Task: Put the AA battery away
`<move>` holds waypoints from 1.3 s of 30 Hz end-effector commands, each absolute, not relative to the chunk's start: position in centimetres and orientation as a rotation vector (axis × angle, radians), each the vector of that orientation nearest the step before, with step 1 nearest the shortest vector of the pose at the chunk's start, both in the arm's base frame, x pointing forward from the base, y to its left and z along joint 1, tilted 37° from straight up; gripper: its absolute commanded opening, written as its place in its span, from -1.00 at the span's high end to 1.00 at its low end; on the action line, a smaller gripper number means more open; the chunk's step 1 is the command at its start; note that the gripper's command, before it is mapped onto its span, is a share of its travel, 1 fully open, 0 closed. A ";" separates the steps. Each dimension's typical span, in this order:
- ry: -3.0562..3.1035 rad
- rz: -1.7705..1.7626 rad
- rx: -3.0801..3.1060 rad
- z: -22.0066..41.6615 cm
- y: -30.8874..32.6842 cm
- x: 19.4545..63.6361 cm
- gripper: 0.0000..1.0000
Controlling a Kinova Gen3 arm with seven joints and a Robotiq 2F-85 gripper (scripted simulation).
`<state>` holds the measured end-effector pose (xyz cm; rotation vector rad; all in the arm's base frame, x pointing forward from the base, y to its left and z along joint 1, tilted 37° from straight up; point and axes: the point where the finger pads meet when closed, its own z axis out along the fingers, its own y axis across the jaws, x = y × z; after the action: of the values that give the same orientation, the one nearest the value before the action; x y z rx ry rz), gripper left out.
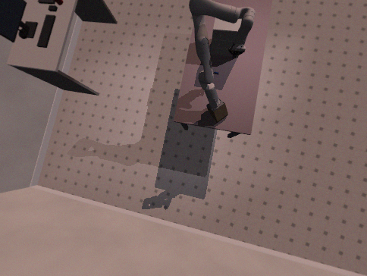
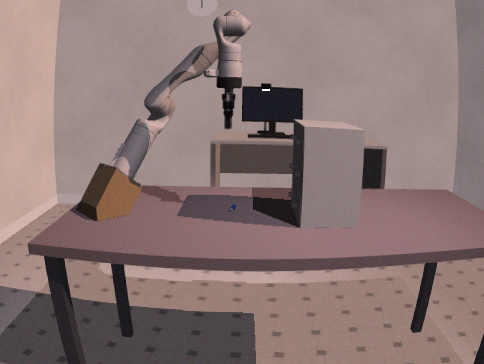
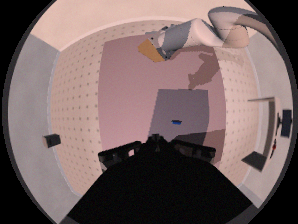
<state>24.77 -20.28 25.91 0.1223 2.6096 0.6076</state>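
Observation:
The AA battery (image 2: 232, 207) (image 3: 176, 121) (image 1: 216, 73) is small and blue. It lies on the table (image 2: 165, 235) (image 1: 250, 87) (image 3: 125, 90), in the shadow to the left of the chest. The small chest (image 2: 327, 172) (image 1: 224, 45) is a pale box standing on the table; its drawer fronts face left and all look pushed in. My gripper (image 2: 228, 123) (image 3: 155, 138) is open and empty. It points straight down, high above the table, over the spot just left of the battery.
The arm's brown base block (image 2: 107, 192) (image 1: 218, 111) (image 3: 150, 50) sits at the table's left end. A desk with a monitor (image 2: 272, 105) stands behind the table. The chest stands right of the gripper, with its top about level with the fingertips.

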 end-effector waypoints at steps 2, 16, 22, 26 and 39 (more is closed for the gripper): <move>2.609 0.606 0.123 25.9 -20.3 24.8 1.00; 2.609 0.606 0.123 25.9 -20.3 24.8 1.00; 2.609 0.606 0.123 25.7 -20.2 25.4 1.00; 2.609 0.606 0.123 25.4 -20.0 25.9 1.00; 2.609 0.606 0.123 24.9 -19.7 27.1 1.00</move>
<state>27.03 -19.80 24.93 0.1248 2.6077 0.6049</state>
